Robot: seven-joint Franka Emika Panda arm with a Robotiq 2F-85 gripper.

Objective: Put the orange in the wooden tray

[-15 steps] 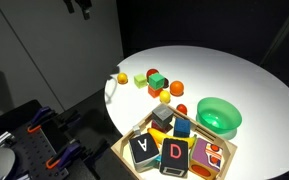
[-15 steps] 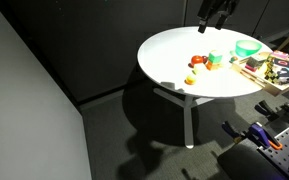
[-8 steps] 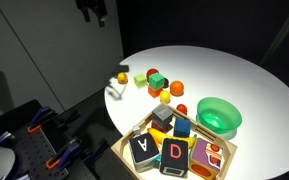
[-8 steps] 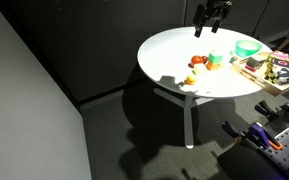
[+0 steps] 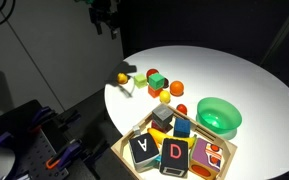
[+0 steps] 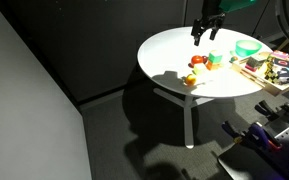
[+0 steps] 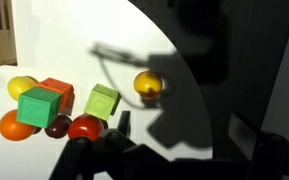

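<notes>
The orange (image 5: pixel 123 77) is a small orange-yellow ball lying alone near the edge of the round white table; it also shows in the other exterior view (image 6: pixel 191 80) and the wrist view (image 7: pixel 148 85). A brighter orange ball (image 5: pixel 175 89) lies in the toy cluster (image 7: pixel 12 125). The wooden tray (image 5: pixel 132 130) holds letter blocks at the table's near side. My gripper (image 5: pixel 104 18) hangs open and empty high above the table, up and to the side of the lone orange; it shows in both exterior views (image 6: pixel 206 27) and the wrist view (image 7: pixel 181 125).
Red and green blocks (image 5: pixel 149 78) and small fruit toys (image 7: pixel 84 127) lie clustered near the orange. A round green bowl (image 5: pixel 219 116) stands beside the tray. The table edge (image 5: pixel 109 100) drops to a dark floor. Clamps and gear (image 5: pixel 44 140) sit below.
My gripper has come down and moved sideways toward the table and the toy cluster. It stays open. The toys have not moved.
</notes>
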